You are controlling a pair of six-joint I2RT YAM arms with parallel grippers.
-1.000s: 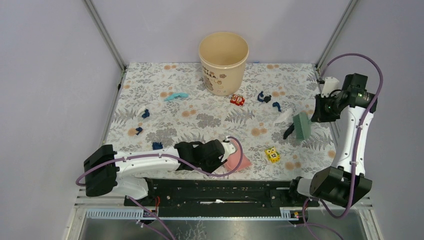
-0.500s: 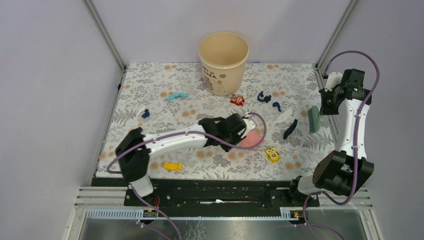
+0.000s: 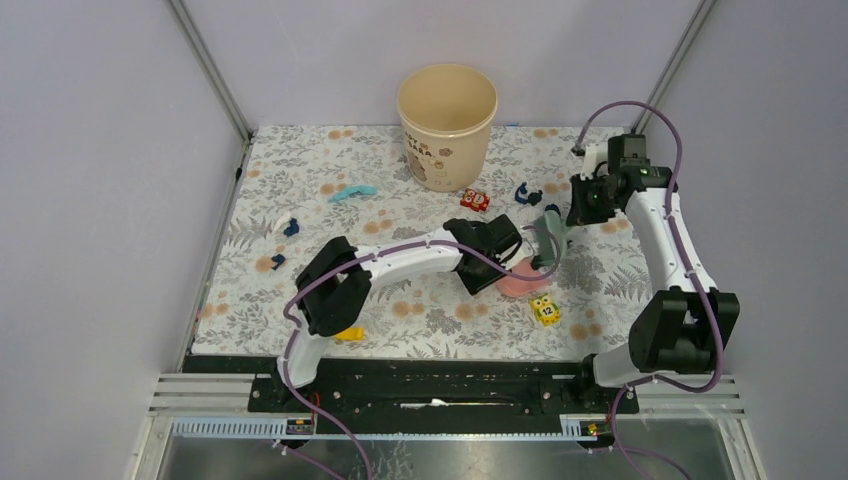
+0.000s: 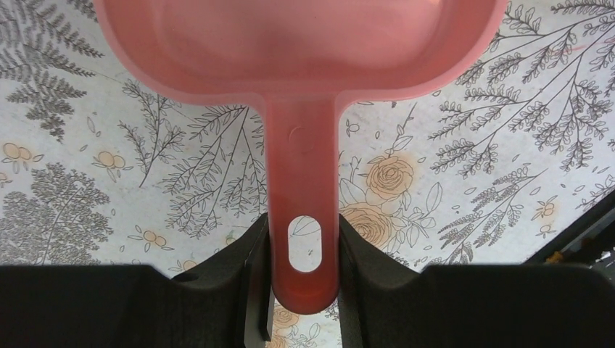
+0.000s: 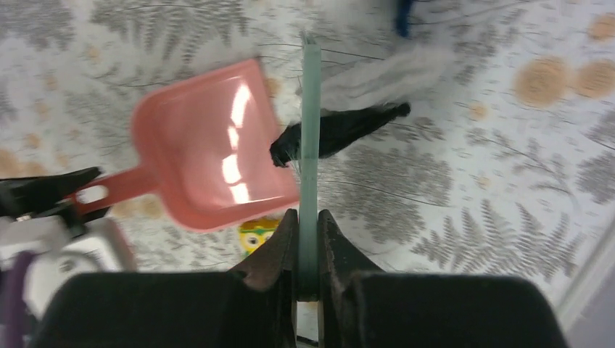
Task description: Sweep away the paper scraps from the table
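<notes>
Over table (image 3: 300, 175) | left end effector (image 4: 303, 246) clamps dustpan (image 4: 301, 72) | right end effector (image 5: 308, 239) clamps brush (image 5: 310, 109)

Soft, even light from above; mixed sharpness.
Top view clear, faint shadows only. Right wrist view smeared with motion blur across the table (image 5: 508, 181), white glare streaks on the pink dustpan (image 5: 210, 145). Left wrist view crisp and evenly lit.

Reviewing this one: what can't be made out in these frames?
- Left wrist view: the pink dustpan's front lip is cut off by the top edge.
- Right wrist view: motion blur; whether the dark scrap touches the dustpan is unclear, the green brush crossing it.
- Top view: the yellow flat piece is partly under the left arm.
</notes>
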